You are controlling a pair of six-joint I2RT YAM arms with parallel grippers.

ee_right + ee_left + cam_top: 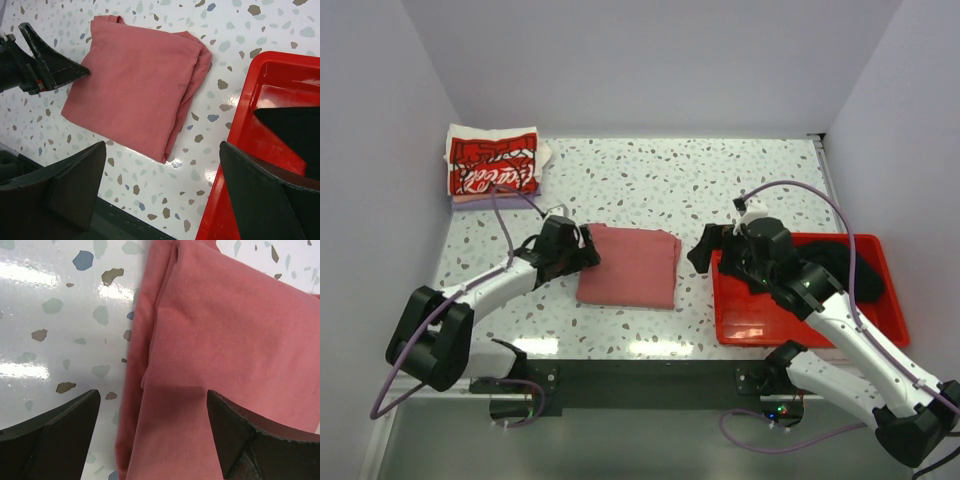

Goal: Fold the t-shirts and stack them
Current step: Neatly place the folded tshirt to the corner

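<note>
A dusty-red t-shirt [628, 266] lies folded into a rectangle at the table's middle; it also shows in the left wrist view [225, 330] and the right wrist view [135, 80]. My left gripper [590, 254] is open at the shirt's left edge, one finger over the table and one over the cloth [152, 405], holding nothing. My right gripper [704, 250] is open and empty [162, 150], above bare table between the shirt and the bin. A black t-shirt [840, 262] lies bunched in the bin [295, 130]. A folded stack topped by the white and red Coca-Cola shirt [492, 165] sits at the far left.
A red plastic bin [750, 325] stands at the near right under my right arm; its rim shows in the right wrist view [250, 150]. White walls enclose the terrazzo table [720, 180]. The black base rail [650, 375] runs along the near edge.
</note>
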